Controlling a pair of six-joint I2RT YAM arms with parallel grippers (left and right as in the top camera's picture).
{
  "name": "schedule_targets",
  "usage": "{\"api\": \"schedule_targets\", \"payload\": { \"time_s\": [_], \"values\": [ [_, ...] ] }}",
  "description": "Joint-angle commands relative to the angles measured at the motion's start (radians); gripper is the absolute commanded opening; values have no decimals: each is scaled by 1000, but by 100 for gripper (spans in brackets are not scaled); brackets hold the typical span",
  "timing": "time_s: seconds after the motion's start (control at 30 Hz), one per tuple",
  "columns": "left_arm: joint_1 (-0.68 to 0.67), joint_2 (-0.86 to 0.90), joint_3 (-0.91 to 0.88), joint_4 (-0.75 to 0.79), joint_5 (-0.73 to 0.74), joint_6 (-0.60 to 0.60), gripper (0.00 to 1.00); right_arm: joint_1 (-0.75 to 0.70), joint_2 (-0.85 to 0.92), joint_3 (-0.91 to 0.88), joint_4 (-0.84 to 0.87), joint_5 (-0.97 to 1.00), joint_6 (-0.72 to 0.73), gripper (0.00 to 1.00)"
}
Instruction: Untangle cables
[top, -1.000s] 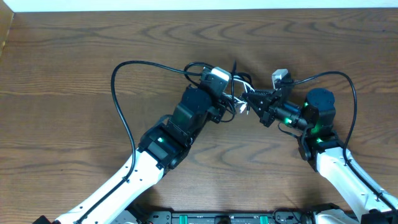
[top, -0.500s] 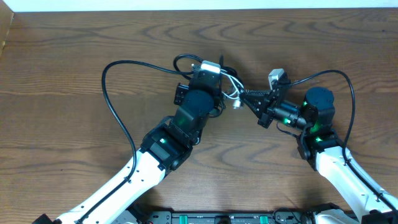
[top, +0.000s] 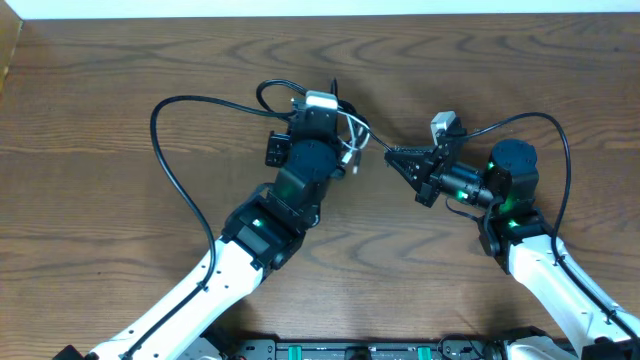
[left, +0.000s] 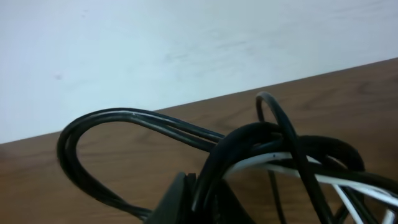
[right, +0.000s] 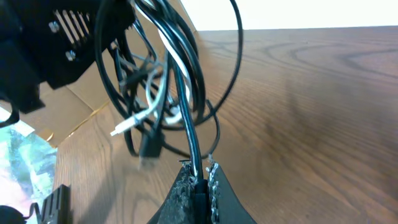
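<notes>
Cables (right: 186, 118) over wood-grain table (top: 100, 100), white wall (left: 124, 50)

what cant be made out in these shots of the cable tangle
- Left gripper fingertips: overhead, its own wrist covers them; left wrist view, a dark blur under the tangle of thin black and white cables.
- Count of black strands: overlapping, blurred.
- Plug ends: one white plug shows in the right wrist view; others buried or too small.
- Where the thin black cable pinched by the right gripper ends: lost in the tangle.
</notes>
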Motion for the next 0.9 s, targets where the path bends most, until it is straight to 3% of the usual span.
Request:
{"api": "schedule_targets", "payload": {
  "time_s": [0.0,0.2,0.37,0.4,0.43,0.5,0.53,0.7,0.87],
  "values": [
    [85,-10,31,21,-277,6,8,-55,2,-4,-45,20,-9,1],
    [110,-10,31,21,-369,6,8,-90,2,-4,-87,22,-16,1],
    [110,-10,31,21,-359,6,8,-110,2,-4,-105,29,-15,4],
    [108,-10,31,20,-351,6,8,-109,2,-4,-105,25,-15,15],
    [105,-10,31,15,-333,6,8,-108,2,-4,-105,24,-16,38],
    [95,-10,31,-3,-252,6,8,-108,2,-4,-105,24,-15,74],
    [93,-10,31,-14,-196,7,8,-108,2,-4,-105,21,-16,83],
    [92,-10,31,-50,96,79,8,-108,2,-4,-102,-3,-16,95],
    [92,-10,31,-101,391,282,8,-108,2,-4,-68,-68,-34,99]
  ]
}}
